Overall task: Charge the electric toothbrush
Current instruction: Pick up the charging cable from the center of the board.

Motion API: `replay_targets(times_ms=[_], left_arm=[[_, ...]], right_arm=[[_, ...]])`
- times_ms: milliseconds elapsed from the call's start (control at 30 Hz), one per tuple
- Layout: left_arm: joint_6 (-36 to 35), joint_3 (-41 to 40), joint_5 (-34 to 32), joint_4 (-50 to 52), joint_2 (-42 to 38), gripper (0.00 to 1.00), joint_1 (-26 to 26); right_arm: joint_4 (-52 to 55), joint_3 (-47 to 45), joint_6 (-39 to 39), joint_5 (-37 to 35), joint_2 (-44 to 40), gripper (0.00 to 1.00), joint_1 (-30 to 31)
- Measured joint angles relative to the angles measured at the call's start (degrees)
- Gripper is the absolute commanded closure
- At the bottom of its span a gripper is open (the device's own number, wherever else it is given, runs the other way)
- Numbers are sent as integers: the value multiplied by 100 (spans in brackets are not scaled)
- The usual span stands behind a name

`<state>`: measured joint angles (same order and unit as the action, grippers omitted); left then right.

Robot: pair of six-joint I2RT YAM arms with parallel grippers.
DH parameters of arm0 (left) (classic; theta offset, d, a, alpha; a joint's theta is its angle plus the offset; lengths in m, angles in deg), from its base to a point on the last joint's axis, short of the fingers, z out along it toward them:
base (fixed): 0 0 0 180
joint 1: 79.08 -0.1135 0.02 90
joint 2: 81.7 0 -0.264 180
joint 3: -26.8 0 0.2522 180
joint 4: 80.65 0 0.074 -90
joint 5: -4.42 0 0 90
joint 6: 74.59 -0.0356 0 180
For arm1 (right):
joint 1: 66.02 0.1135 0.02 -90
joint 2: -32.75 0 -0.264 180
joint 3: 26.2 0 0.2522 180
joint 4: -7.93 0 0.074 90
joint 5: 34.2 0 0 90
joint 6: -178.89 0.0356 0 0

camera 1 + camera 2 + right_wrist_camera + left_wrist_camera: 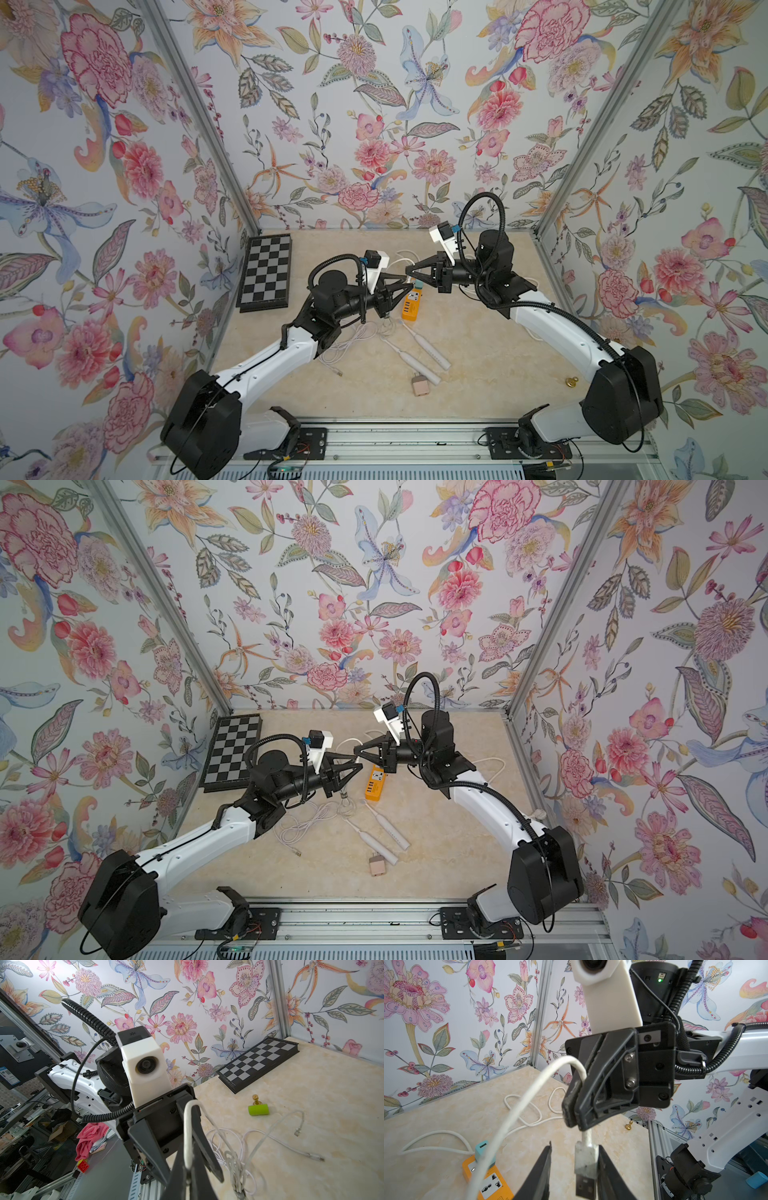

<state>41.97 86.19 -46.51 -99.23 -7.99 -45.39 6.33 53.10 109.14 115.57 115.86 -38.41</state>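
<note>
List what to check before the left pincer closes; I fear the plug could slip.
1. Right pincer shut on the cable just above the plug: ok.
2. Plug sits inside the left pincer: ok.
3. Left pincer clamped on plug: not ok, a gap shows on one side.
4. Adapter seated in power strip, its port free: ok.
5. Cable's far end joined to a toothbrush: cannot tell.

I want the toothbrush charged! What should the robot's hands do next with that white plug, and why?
Probably the left gripper should squeeze shut on the USB plug. It hangs between that gripper's open jaws, while the right gripper only pinches the white cable above it. Holding the plug itself would help aim it at the teal adapter.
</note>
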Motion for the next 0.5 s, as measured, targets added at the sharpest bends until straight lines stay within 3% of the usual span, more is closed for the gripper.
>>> replay_targets(times_ms=[500], left_arm=[[-17,66,129,131,22,67,0]], right_arm=[[0,0,-151,-17,13,100,0]])
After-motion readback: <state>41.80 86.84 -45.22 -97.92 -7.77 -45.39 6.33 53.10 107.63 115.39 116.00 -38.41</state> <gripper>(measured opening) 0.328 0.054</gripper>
